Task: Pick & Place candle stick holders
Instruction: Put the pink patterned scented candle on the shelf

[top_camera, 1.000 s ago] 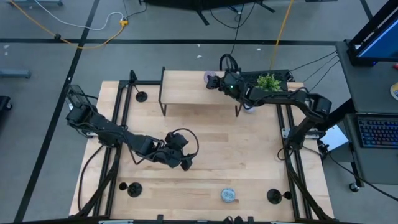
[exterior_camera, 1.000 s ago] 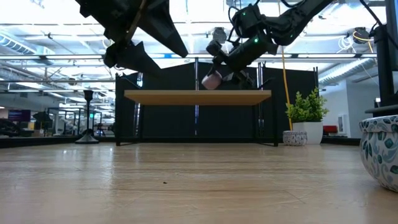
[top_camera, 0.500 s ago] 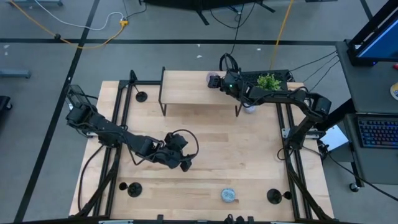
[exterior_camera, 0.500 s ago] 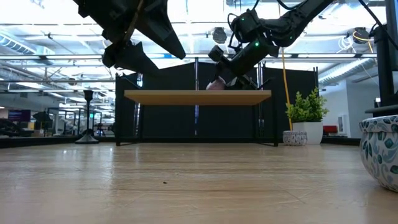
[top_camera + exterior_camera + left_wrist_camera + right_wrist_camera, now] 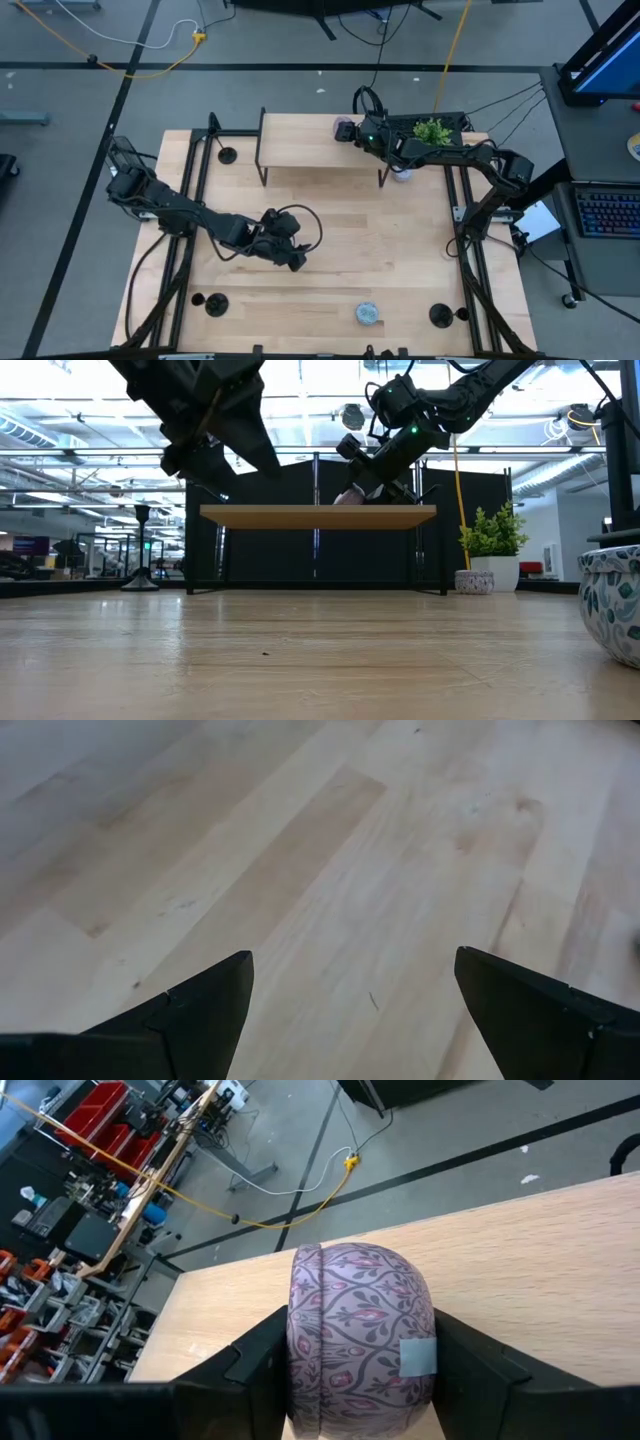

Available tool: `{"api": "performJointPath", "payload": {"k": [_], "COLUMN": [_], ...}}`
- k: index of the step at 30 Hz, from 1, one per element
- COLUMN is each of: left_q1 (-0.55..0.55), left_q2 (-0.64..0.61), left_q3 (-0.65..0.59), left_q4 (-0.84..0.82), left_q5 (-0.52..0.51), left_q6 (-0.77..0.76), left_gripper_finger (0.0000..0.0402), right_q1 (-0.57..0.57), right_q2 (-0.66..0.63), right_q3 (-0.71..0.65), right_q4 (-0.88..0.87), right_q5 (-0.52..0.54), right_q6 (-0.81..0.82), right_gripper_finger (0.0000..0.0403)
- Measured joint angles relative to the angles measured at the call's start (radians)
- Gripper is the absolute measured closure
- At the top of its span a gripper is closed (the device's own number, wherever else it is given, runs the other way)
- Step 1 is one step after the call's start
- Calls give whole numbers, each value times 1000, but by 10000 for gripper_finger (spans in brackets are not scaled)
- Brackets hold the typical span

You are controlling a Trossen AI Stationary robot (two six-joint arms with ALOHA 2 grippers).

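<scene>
Currently, left gripper (image 5: 297, 262) hovers wide open over mid-table, holders (image 5: 228, 155) (image 5: 214, 304) (image 5: 439, 315) stand at the table's (image 5: 400, 250) left and near edges, and right gripper (image 5: 345, 131) clamps a patterned bowl (image 5: 360, 1335) on the shelf's (image 5: 300, 140) right end.

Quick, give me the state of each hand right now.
Left hand: open, empty, over the table.
Right hand: shut on a patterned bowl, at the shelf.
</scene>
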Motion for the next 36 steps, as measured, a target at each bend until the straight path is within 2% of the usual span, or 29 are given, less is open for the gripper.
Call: {"api": "performJointPath", "payload": {"k": [36], "left_q1": [-30], "left_q2": [-2], "left_q3": [0], "left_q4": [-20], "left_q5": [-8], "left_q6": [47], "left_gripper_finger": [50], "right_q1": [-1], "right_q2": [2], "right_q3": [-2], "right_q4": [-34], "right_q5": [-35], "right_q6": [55], "right_gripper_finger": [208]}}
